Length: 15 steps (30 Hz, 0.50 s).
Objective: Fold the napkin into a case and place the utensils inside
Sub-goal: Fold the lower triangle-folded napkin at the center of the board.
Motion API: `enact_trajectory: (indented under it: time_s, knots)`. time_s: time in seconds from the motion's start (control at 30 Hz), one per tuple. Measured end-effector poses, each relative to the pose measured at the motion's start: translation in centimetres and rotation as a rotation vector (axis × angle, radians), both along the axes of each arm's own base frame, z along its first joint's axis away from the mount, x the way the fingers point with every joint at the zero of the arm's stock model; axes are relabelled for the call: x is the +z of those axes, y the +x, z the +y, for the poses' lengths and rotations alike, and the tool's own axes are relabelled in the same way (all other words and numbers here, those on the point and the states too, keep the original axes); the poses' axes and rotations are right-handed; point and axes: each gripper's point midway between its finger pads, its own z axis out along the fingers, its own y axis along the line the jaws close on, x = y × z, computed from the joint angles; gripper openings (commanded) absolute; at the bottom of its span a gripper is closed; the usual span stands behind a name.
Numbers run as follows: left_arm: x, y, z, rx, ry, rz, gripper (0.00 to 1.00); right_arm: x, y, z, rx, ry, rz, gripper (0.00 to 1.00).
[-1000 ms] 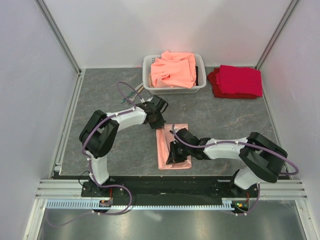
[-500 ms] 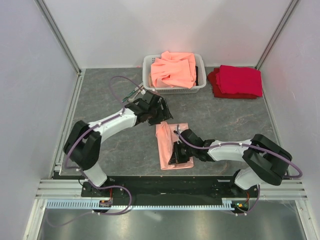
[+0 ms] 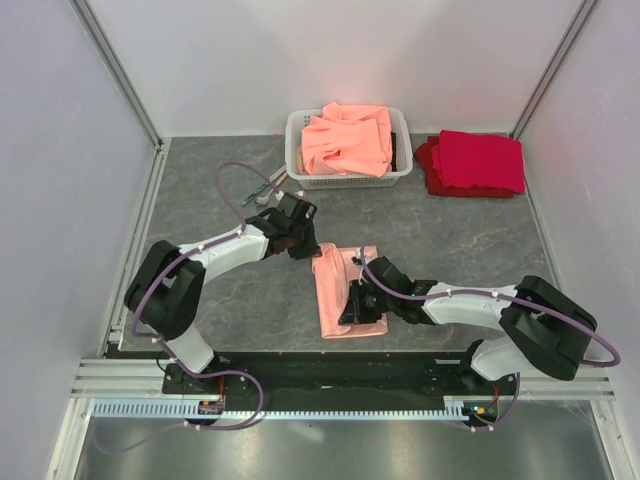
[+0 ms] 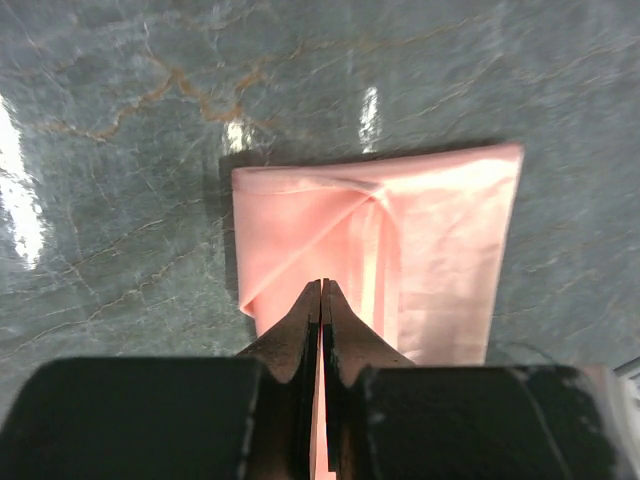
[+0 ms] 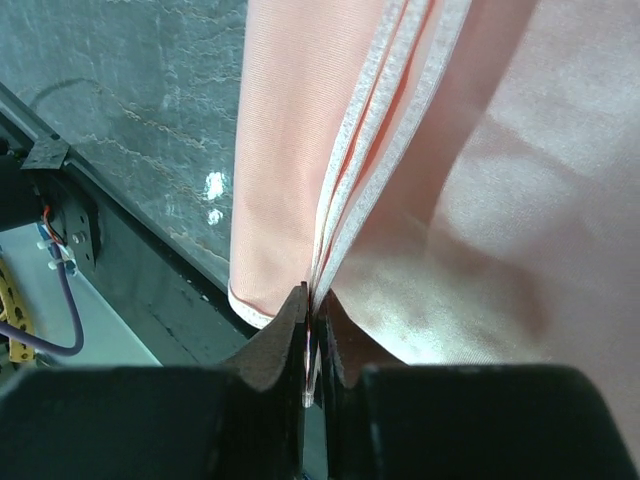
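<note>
The pale-pink napkin (image 3: pixel 338 298) lies folded into a narrow strip on the grey table between the two arms. My left gripper (image 3: pixel 308 248) is at its far left corner. In the left wrist view the jaws stand together over the napkin (image 4: pixel 440 260), with pink cloth showing in the slit of the left gripper (image 4: pixel 322 285). My right gripper (image 3: pixel 353 304) is over the napkin's right side. It is shut on stacked cloth edges of the napkin (image 5: pixel 520 200) that run into the right gripper (image 5: pixel 312 296). The utensils (image 3: pixel 268 187) lie left of the basket, partly behind a purple cable.
A white basket (image 3: pixel 297 152) heaped with orange-salmon cloths (image 3: pixel 346 140) stands at the back. Folded deep red cloths (image 3: pixel 476 162) lie to its right. A black rail (image 3: pixel 300 362) runs along the near edge in front of the napkin's near end.
My left gripper opened wide above the napkin's far end, then came down and closed at its far left corner. The right gripper stayed on the napkin, shifting slightly.
</note>
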Motion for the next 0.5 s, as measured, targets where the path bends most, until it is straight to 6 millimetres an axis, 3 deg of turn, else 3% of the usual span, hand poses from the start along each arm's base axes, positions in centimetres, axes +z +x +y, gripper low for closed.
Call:
enact_trajectory:
  time_s: [0.2, 0.3, 0.5]
  knots:
    - [-2.6, -1.1, -1.0, -0.049, -0.035, 0.066, 0.06, -0.4, 0.1, -0.5, -0.013, -0.022, 0.010, 0.21]
    - [-2.9, -1.2, -1.6, -0.067, -0.058, 0.072, 0.06, -0.6, 0.5, -1.1, -0.029, -0.040, 0.018, 0.34]
    - [-4.0, -1.1, -2.3, -0.087, -0.080, 0.089, 0.05, 1.3, 4.7, -2.0, -0.088, -0.060, -0.030, 0.50]
